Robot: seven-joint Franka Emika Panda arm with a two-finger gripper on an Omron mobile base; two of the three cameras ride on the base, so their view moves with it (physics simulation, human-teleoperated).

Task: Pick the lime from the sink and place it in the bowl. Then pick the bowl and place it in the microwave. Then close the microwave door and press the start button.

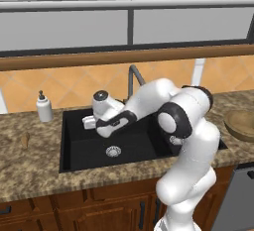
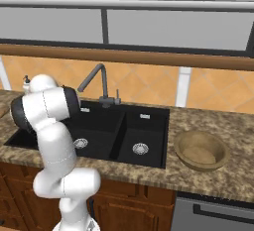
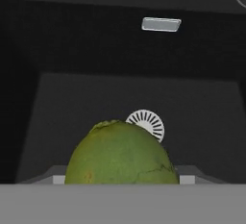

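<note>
The lime (image 3: 120, 153), yellow-green and rough-skinned, looms close in the hand view, held off the floor of the black sink (image 1: 79, 148) with the silver drain (image 3: 146, 122) behind it. My gripper (image 1: 88, 122) hangs over the left basin near its back left corner, shut on the lime. The tan wooden bowl (image 2: 201, 150) sits upright on the counter right of the sink, and it has nothing inside. Its edge also shows at the right in the left base view, bowl (image 1: 243, 123). The microwave and its door are out of view.
A grey curved faucet (image 1: 133, 79) rises behind the sink, just behind my forearm. A white soap bottle (image 1: 44, 107) stands on the speckled counter (image 1: 30, 160) left of the basin. A divider splits the sink into two basins (image 2: 119, 131).
</note>
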